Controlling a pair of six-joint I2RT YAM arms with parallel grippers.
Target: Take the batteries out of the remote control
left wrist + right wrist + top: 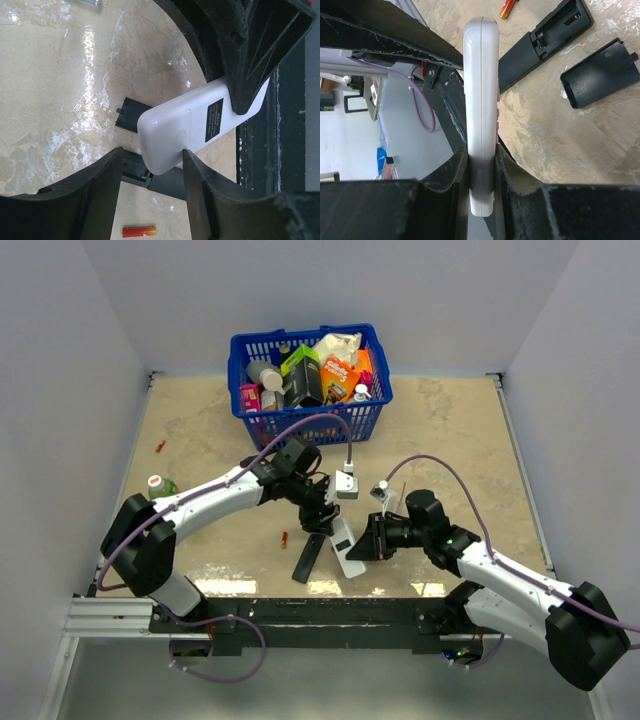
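My right gripper (481,165) is shut on a white remote control (481,95), holding it on edge above the table (347,552). My left gripper (152,154) stands open around the remote's free end (195,125). Its right finger (210,195) touches the casing and its left finger (90,195) stands a little apart. The white remote's back cover looks closed. A red battery (140,231) lies on the table below my left fingers, and also shows as the battery (284,538) from above and the battery (506,7) past the remote's tip.
A black remote (545,42) with an open, empty battery bay lies under the white one, its black cover (600,75) beside it. A blue basket (310,420) of goods stands at the back. A green-capped bottle (160,485) and a small red piece (160,447) are at the left.
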